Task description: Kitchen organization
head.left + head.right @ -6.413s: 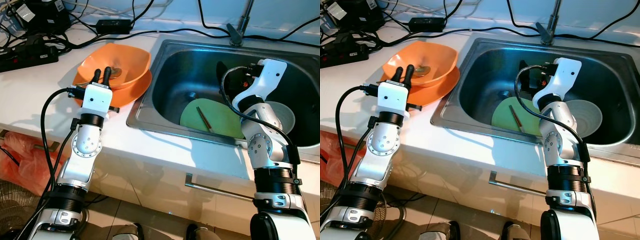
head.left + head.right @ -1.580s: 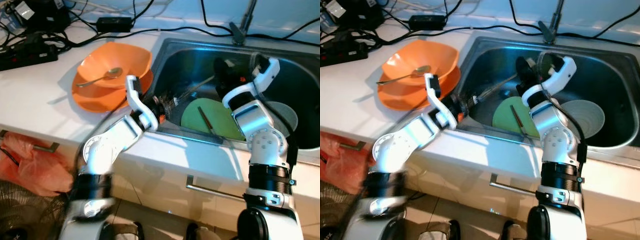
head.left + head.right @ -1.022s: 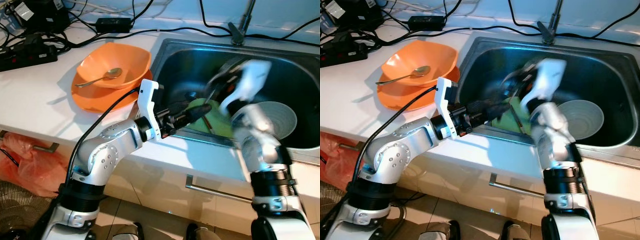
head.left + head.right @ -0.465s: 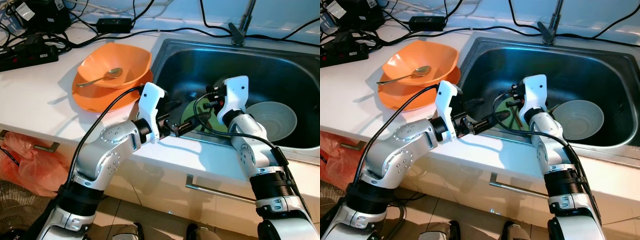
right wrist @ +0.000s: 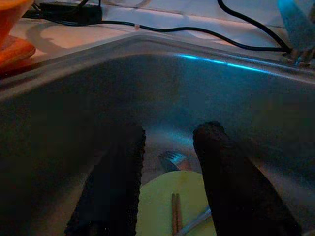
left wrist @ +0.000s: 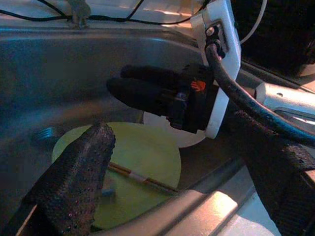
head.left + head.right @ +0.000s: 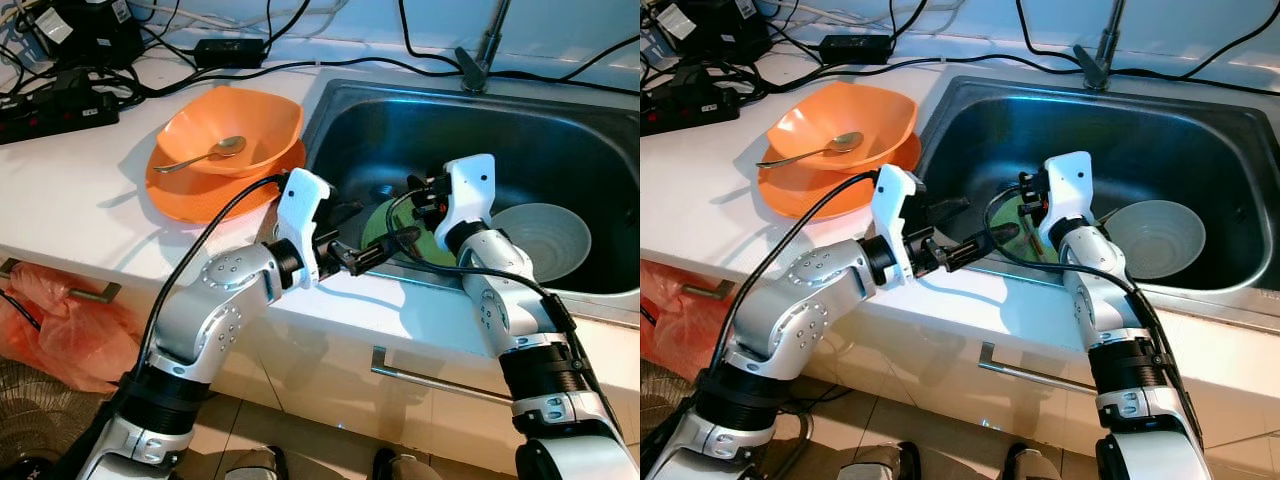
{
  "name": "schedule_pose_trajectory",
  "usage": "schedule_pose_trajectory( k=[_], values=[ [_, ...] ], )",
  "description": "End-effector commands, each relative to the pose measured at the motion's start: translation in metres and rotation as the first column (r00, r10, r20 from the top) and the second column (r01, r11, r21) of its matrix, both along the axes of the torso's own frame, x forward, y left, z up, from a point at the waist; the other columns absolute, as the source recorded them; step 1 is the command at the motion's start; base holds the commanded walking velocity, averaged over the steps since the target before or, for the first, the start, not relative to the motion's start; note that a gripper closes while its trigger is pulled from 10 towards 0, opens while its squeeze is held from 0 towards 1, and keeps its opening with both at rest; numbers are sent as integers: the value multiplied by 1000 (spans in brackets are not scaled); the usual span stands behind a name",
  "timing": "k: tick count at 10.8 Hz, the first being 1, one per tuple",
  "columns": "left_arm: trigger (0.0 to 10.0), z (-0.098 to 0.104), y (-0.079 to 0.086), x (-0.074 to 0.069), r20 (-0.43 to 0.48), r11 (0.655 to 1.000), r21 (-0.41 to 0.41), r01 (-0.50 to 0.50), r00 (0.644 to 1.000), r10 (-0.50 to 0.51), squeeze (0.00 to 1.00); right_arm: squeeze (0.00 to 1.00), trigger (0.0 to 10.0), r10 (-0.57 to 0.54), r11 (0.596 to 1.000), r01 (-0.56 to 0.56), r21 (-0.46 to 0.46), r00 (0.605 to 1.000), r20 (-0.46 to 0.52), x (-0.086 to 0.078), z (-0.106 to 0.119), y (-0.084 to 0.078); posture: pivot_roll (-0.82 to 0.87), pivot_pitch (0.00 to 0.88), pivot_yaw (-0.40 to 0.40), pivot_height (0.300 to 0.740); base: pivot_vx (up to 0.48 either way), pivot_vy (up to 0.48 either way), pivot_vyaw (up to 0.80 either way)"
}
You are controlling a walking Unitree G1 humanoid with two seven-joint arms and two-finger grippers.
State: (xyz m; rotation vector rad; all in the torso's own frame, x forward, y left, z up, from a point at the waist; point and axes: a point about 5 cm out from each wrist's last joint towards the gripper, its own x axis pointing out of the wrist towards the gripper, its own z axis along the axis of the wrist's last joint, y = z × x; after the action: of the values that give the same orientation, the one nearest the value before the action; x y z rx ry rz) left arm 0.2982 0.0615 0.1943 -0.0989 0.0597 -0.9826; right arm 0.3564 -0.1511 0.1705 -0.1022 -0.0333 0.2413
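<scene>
Sink (image 7: 330, 110), steel, set into the white table (image 7: 80, 180). In its basin lie a green plate (image 6: 138, 152), a pair of chopsticks (image 6: 142, 179) lying flat on it, a fork (image 5: 170, 160) beyond the plate's far rim, and a pale bowl (image 7: 545, 225) just beside the plate on our right.

Our left hand (image 7: 385, 245) reaches over the sink's near rim, fingers spread and empty, above the near edge of the plate. Our right hand (image 5: 170, 196) hangs over the plate, fingers parted and holding nothing; the chopsticks show between them.

Handling, as we judge it:
- Chopsticks: thin, stiff, light, lying flat on a smooth plate. Likely to skid or roll. Best pinched across the middle, both sticks together.
- Plate: rigid, shallow, probably slick if wet. Only the rim offers a hold, and it lies flat on the basin floor.
- Bowl: looks ceramic, so breakable. Take it by the rim.

Obstacles: the two hands are close together over the plate and could collide. The left arm's cable (image 7: 200, 240) loops near the sink edge.

On the table to the left sit a stacked orange bowl (image 7: 235, 125) on an orange plate (image 7: 185, 195), spoon (image 7: 205, 155) inside, close beside the sink. Power strips and cords (image 7: 60, 95) behind them.
</scene>
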Motion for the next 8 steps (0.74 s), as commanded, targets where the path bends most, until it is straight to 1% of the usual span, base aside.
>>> schedule_pose_trajectory(
  k=[1, 2, 3, 4, 5, 6, 7, 8],
  values=[
    [10000, -1, 1, 0, 12, 1000, 14, -1, 1000, 1, 1000, 1000, 10000, 8, 1000, -8, 17, 1000, 13, 1, 2, 2, 58, 128, 56, 740, 0, 0, 0],
    [10000, 0, 2, 0, 29, 1000, 28, -7, 1000, 6, 1000, 1000, 10000, 8, 999, -9, 32, 1000, 24, 1, 5, 2, 58, 126, 56, 740, 0, 0, 0],
    [10000, 6, 8, 6, 79, 996, 40, -77, 994, 73, 1000, 1000, 10000, 6, 995, -13, 97, 997, 75, 0, 17, 2, 60, 125, 56, 740, 0, 0, 0],
    [10000, 9, 11, 8, 127, 991, 68, -116, 986, 107, 1000, 1000, 10000, 4, 991, -16, 130, 995, 95, -1, 23, 3, 61, 124, 57, 740, 0, 0, 0],
    [10000, 14, 16, 11, 229, 978, 96, -188, 960, 162, 1000, 1000, 10000, 3, 990, -20, 137, 992, 125, -1, 31, 3, 62, 121, 59, 740, 0, 0, 0],
    [10000, 25, 24, 15, 340, 947, 59, -316, 898, 278, 1000, 1000, 10000, 4, 989, -24, 143, 990, 138, -1, 35, 4, 64, 119, 61, 740, 0, 0, 0],
    [10000, 39, 36, 17, 493, 888, 14, -459, 776, 393, 1000, 1000, 10000, 4, 988, -26, 153, 990, 144, 0, 36, 5, 66, 117, 62, 740, 0, 0, 0],
    [10000, 53, 59, 12, 655, 762, -85, -642, 541, 528, 1000, 1000, 10000, 4, 987, -27, 160, 990, 140, 0, 34, 6, 71, 113, 61, 740, 0, 0, 0]
  ],
)
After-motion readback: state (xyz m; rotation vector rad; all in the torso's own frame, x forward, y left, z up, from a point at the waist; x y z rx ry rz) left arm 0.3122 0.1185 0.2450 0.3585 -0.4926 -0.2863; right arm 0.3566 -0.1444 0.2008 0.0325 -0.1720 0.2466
